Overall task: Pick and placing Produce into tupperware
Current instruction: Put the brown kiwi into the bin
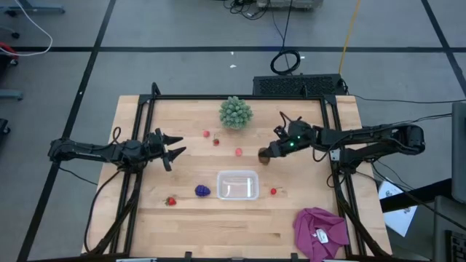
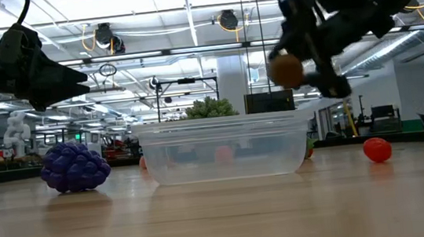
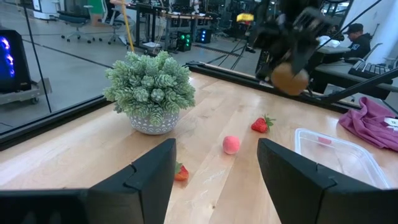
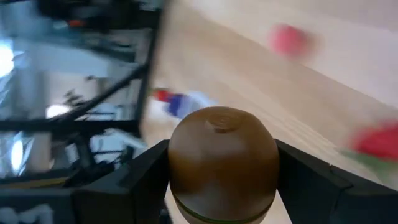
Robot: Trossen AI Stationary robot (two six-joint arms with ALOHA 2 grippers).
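- The brown kiwi-like oval (image 4: 222, 163) is pinched between the right gripper (image 1: 268, 153)'s fingers, lifted clear of the wooden worktop (image 1: 182, 218) and short of the small clear plastic rectangular container (image 1: 238, 185), on its far right side.
- The left gripper (image 1: 173, 147) hovers over the worktop's left part, fingers spread and holding nothing.
- Risk, as I judge it: the oval is smooth and rounded, gripped across its middle, so a jolt on the way could let it slip out and roll off.
- Letting go too early would drop it on the worktop beside the container; dropping from too high might make it bounce off the rim.
- The container is light, so a finger brushing its wall could push it towards the purple grape-like cluster (image 1: 202, 191) just to its left.
- Count: one oval, one grape cluster, one container with no produce clearly inside it.
- Six small red or pink pieces lie on the worktop: two (image 1: 207, 134) near the green spiky ball plant (image 1: 236, 112), one pink (image 1: 239, 152) behind the container, one (image 1: 274, 191) to its right, one under the right gripper, one (image 1: 171, 201) left of the grapes.
- One magenta cloth (image 1: 320, 230) lies at the near right corner.
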